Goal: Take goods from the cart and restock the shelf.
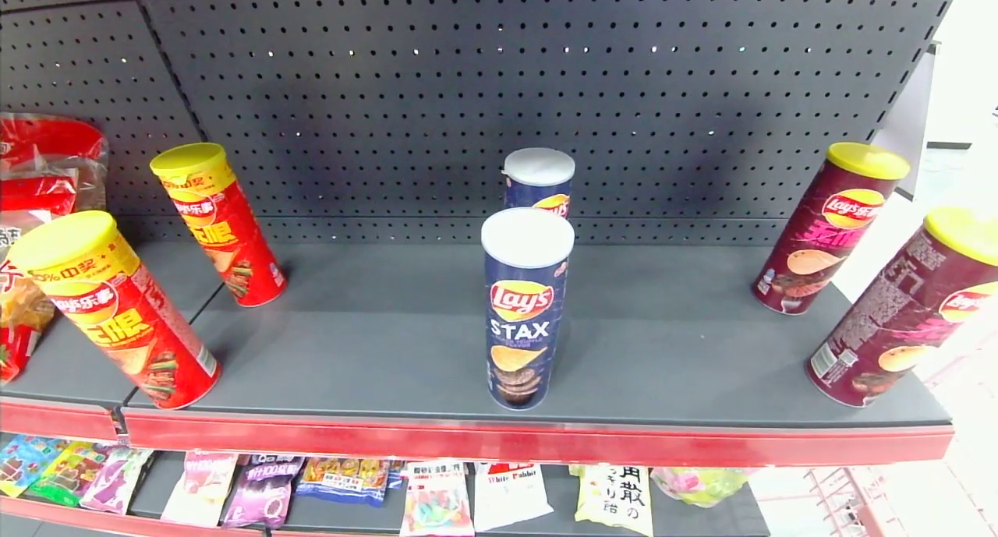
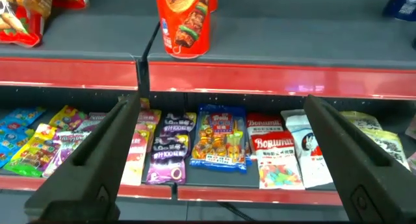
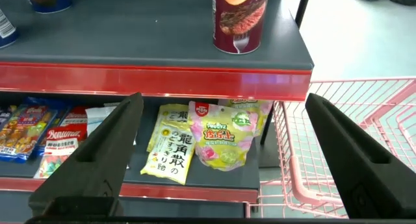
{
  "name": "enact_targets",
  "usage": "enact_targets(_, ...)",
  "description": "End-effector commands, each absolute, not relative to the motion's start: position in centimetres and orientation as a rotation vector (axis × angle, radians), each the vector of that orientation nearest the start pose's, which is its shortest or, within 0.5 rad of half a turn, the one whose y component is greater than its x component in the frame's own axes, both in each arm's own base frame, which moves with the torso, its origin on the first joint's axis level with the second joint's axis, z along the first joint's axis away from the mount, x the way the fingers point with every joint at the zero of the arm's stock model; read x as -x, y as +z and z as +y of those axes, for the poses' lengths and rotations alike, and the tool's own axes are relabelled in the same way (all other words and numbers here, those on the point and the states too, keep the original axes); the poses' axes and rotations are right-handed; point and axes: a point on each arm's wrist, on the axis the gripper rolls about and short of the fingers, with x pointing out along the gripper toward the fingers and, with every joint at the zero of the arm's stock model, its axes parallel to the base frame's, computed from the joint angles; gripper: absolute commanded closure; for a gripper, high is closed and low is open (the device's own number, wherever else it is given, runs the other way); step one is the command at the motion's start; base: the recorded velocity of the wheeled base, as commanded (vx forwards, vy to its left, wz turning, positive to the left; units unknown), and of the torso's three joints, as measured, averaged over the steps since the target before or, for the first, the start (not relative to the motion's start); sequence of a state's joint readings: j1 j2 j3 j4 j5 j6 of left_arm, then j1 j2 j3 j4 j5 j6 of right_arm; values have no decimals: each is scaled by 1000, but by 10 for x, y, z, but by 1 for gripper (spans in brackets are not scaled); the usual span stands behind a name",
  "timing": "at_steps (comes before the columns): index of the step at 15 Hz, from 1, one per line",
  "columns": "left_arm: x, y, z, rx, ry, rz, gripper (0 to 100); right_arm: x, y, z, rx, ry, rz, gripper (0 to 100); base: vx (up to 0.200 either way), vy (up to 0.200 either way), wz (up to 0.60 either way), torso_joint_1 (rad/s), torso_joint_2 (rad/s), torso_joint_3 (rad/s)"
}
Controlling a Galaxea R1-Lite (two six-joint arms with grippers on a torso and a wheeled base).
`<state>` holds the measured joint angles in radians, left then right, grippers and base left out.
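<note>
Six cans stand on the shelf [image 1: 374,342]; both tools are open and empty.

The cans stand in three pairs, each pair one behind the other. Two red cans [image 1: 117,311] are at the left, two blue cans [image 1: 521,311] in the middle and two maroon cans [image 1: 834,229] at the right. The front can of each pair stands near the red front edge, and the pairs are well apart. Red bags [image 1: 39,171] sit at the far left. A row of snack bags [image 1: 437,498] lies on the lower shelf [image 1: 702,517], too crowded to count. The left tool [image 2: 221,104] faces that row with its fingers spread wide. The right tool [image 3: 224,99], likewise spread, is near the shelf's right end. The pink cart [image 3: 286,146] stands just beside that end.
</note>
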<state>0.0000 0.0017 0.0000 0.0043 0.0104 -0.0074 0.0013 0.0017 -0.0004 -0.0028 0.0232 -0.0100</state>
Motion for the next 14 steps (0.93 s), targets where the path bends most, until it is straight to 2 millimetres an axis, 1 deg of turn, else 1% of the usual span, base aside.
enact_targets(1,23,75,0,8,11,6,0,23,76,0,11,25,-3,0,0,0,0,0,0,0)
enact_targets(14,23,75,0,8,11,6,0,23,76,0,2,25,-3,0,0,0,0,0,0,0)
